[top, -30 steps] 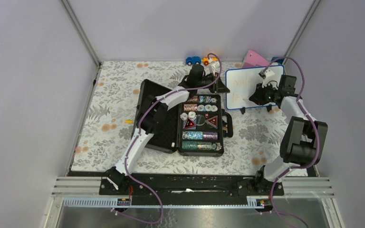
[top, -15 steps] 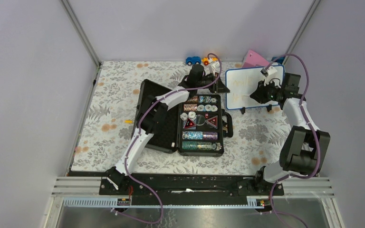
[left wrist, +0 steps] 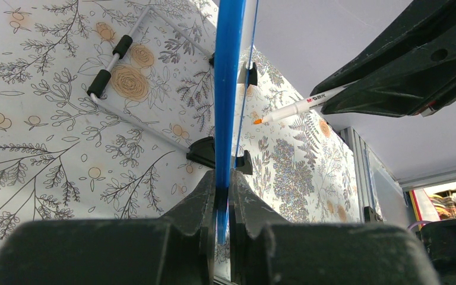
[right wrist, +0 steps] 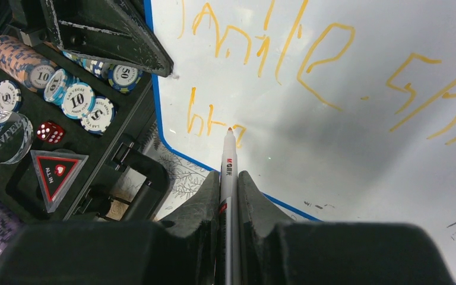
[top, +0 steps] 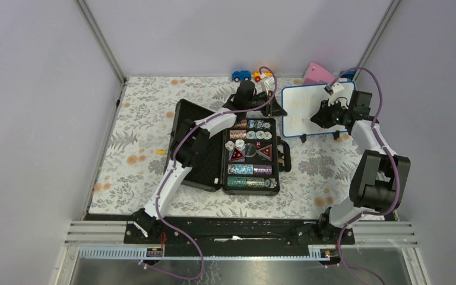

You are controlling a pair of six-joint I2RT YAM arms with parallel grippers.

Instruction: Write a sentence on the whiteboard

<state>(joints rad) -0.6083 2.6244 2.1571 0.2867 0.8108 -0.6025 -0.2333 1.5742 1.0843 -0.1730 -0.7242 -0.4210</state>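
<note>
Top external | floral tablecloth | lilac walls | whiteboard standing far right

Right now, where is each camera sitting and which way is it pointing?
Top external: above and behind the bases, looking down at the table; both arms show.
Left wrist: on the left arm, looking edge-on along the whiteboard, the left pincer shut on its blue frame.
Right wrist: facing the board's face and orange sentence, the right pincer shut on the marker.
Shared: both wrist views show the marker and the whiteboard.
</note>
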